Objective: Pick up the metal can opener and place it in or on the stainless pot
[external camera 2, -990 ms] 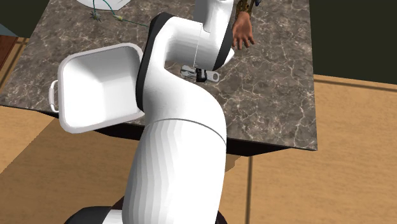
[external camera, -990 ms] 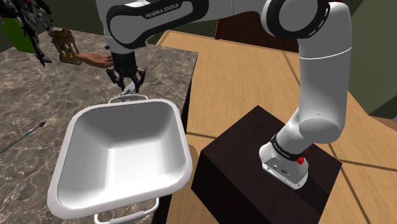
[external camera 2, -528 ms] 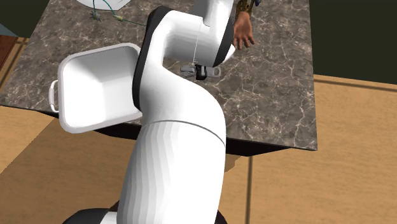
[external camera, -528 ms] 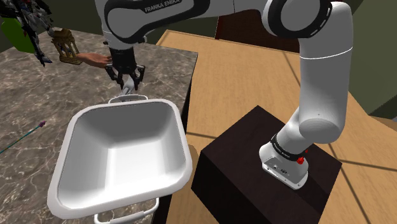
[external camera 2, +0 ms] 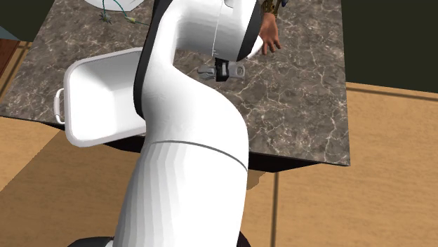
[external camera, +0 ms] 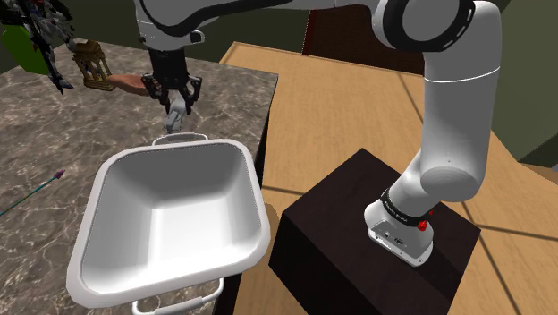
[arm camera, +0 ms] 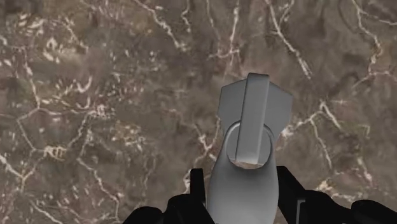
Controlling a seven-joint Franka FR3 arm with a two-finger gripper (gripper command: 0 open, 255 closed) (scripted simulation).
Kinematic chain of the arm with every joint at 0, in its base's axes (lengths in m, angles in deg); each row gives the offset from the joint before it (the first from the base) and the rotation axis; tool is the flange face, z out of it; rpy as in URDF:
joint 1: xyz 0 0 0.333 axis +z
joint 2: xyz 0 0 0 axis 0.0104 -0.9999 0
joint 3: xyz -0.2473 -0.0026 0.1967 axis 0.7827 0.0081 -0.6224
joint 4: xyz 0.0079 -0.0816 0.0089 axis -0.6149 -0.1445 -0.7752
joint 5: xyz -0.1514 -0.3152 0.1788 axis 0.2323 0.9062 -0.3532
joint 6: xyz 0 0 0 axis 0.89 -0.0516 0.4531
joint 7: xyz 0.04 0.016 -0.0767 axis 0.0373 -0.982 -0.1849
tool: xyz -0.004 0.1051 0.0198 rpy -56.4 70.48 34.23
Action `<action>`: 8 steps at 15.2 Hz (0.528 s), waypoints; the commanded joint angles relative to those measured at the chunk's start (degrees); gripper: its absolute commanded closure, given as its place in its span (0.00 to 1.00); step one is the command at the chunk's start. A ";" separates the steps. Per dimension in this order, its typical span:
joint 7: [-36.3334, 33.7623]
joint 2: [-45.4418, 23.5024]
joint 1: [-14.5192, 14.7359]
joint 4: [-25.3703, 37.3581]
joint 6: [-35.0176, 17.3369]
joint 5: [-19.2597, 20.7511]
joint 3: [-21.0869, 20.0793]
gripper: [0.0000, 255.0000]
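Observation:
A grey metal can opener [external camera: 175, 116] hangs from my gripper [external camera: 176, 106], which is shut on it above the dark marble counter [external camera: 54, 134]. In the wrist view the can opener [arm camera: 251, 133] sticks out between the black fingers [arm camera: 194, 191], with bare marble beneath it. The second exterior view has the can opener [external camera 2: 236, 70] lying level in the gripper [external camera 2: 223, 70], just past the arm's white link. The pot [external camera: 170, 179], drawn white, squarish and with loop handles, stands on the counter's near edge, directly in front of and below the gripper. In the second exterior view the pot [external camera 2: 98, 91] lies left of the arm.
A flesh-coloured hand model [external camera: 130, 83] lies just behind the gripper, beside a brown lantern-like ornament [external camera: 92, 64]. A thin dart-like stick [external camera: 45, 183] lies left of the pot. The counter's edge [external camera: 268, 116] drops to wooden floor; my dark stand [external camera: 358, 215] is at lower right.
The gripper has risen from the counter with the can opener clasped in it and shifted slightly towards the shoulder view's left. The pot has not moved.

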 commanded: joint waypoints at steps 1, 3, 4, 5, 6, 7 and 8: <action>0.07 0.24 0.00 1.07 1.31 -0.12 -0.07 1.00; 0.06 0.42 0.11 2.37 2.75 -0.21 -0.14 1.00; 0.04 0.48 0.18 3.05 3.48 -0.24 -0.17 1.00; 0.03 0.53 0.25 3.76 4.23 -0.27 -0.20 1.00; 0.01 0.56 0.33 4.50 4.98 -0.29 -0.23 1.00; -0.01 0.58 0.42 5.25 5.74 -0.30 -0.26 1.00; -0.03 0.58 0.52 6.04 6.51 -0.31 -0.28 1.00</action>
